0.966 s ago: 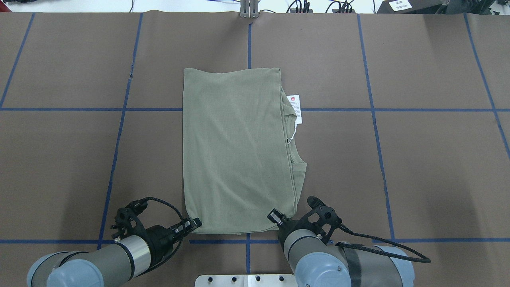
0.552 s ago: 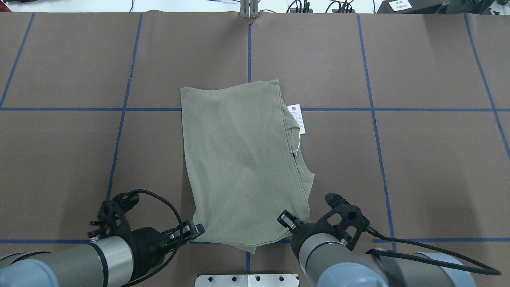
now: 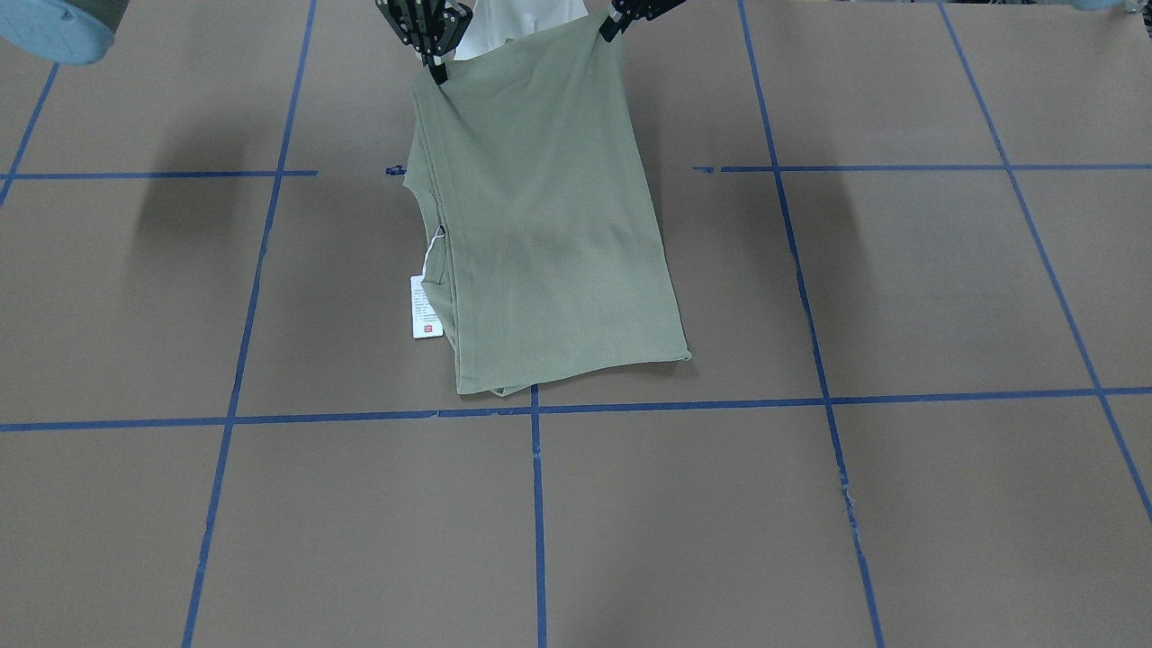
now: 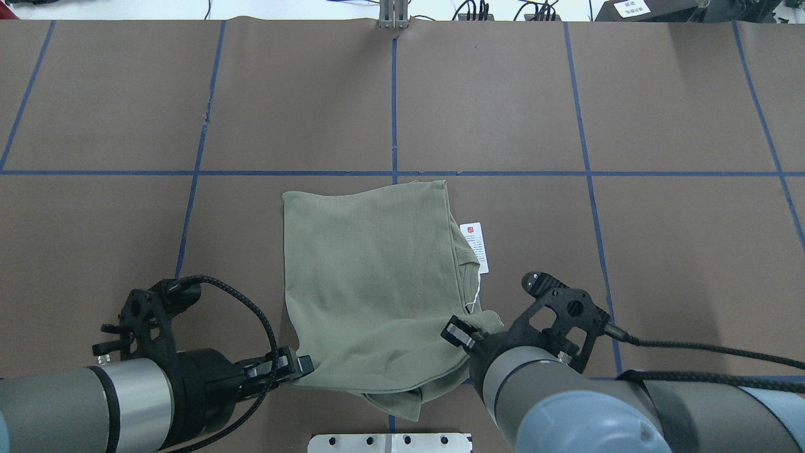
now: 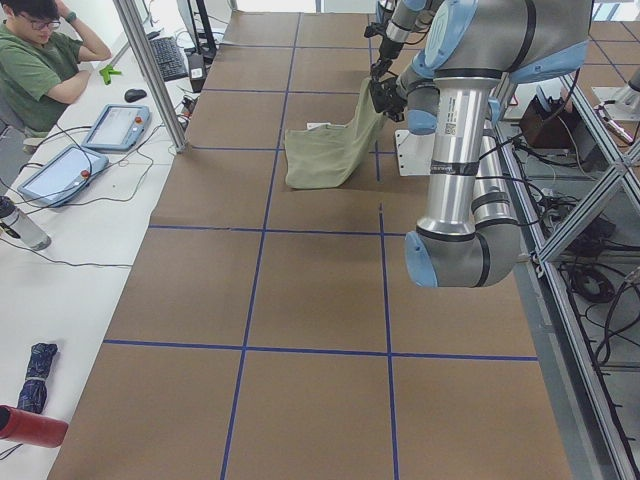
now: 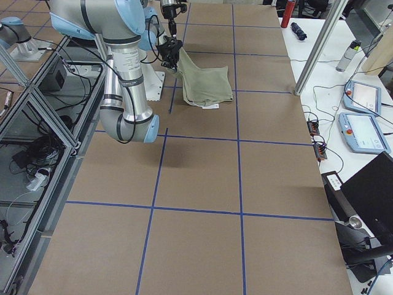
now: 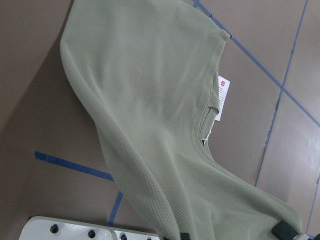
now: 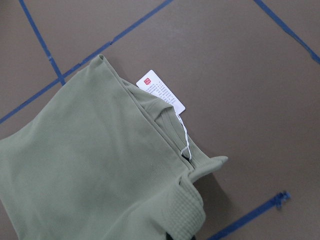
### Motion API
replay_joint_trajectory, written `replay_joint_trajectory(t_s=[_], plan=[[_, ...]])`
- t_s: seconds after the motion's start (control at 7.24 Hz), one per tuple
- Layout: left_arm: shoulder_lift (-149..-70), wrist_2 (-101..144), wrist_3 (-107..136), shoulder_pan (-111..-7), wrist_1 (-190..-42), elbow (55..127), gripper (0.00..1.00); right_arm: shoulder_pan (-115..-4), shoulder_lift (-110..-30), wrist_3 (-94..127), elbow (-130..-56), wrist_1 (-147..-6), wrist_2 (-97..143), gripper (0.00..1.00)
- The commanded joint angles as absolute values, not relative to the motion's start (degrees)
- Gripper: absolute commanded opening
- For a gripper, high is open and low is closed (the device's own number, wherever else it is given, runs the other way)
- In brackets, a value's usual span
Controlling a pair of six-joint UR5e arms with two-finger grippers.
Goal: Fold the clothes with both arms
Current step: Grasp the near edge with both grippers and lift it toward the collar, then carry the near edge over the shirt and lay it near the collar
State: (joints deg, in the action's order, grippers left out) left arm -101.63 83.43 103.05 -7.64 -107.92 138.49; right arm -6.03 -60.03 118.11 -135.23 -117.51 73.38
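The olive-green shirt (image 4: pixel 371 283) lies folded into a narrow panel, its near edge raised off the brown table and its far part resting on it. At the lifted near-left corner, my left gripper (image 4: pixel 303 365) is shut on the cloth. My right gripper (image 4: pixel 457 332) is shut on the near-right corner by the collar. From across the table the shirt (image 3: pixel 540 225) hangs from the right gripper (image 3: pixel 436 67) and the left gripper (image 3: pixel 610 25). The white hang tag (image 4: pixel 475 246) lies on the table beside the collar, and its string shows in the right wrist view (image 8: pixel 160 92).
The white pedestal base (image 4: pixel 390 442) sits right under the raised edge. Blue tape lines (image 4: pixel 394 107) grid the table. Cables and a metal post (image 4: pixel 394 16) line the far edge. A seated person (image 5: pixel 45 60) and tablets (image 5: pixel 115 125) are at a side desk.
Both grippers have drawn back toward the robot and risen with the near edge. The shirt's far edge has slid from beyond the cross tape line to the near side of it.
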Motion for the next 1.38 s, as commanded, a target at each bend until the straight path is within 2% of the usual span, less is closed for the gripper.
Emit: replay_joint_trajectory(t_s=[0.0,0.14,0.28,0.41,0.55,0.97,1.24], plan=[[-103.4,83.8,96.1,-13.2,-107.7,133.9,0.00,-14.1,-58.8,111.2,-123.1,-106.0,76.5,0.00],[-103.1,83.8,94.4,-14.4,-107.7,132.6,0.00,-16.1,-58.6,110.1,-118.3,-100.8,77.4,0.00],[-102.7,83.8,94.2,-15.0,-107.6,132.3,0.00,-16.8,-58.4,108.6,-116.6,-99.3,77.4,0.00],[-103.8,83.7,94.2,-15.3,-108.4,126.4,0.00,-16.8,-58.4,108.5,-116.3,-99.2,77.4,0.00],[-106.6,84.1,92.7,-17.6,-108.3,124.7,0.00,-16.8,-58.4,108.5,-116.3,-99.1,77.5,0.00],[-107.6,84.3,89.8,-20.1,-108.5,121.4,0.00,-18.4,-58.3,106.2,-114.5,-99.1,77.4,0.00],[-109.5,84.8,87.5,-23.8,-108.5,116.8,0.00,-20.8,-52.9,105.8,-106.4,-98.1,77.7,0.00]])
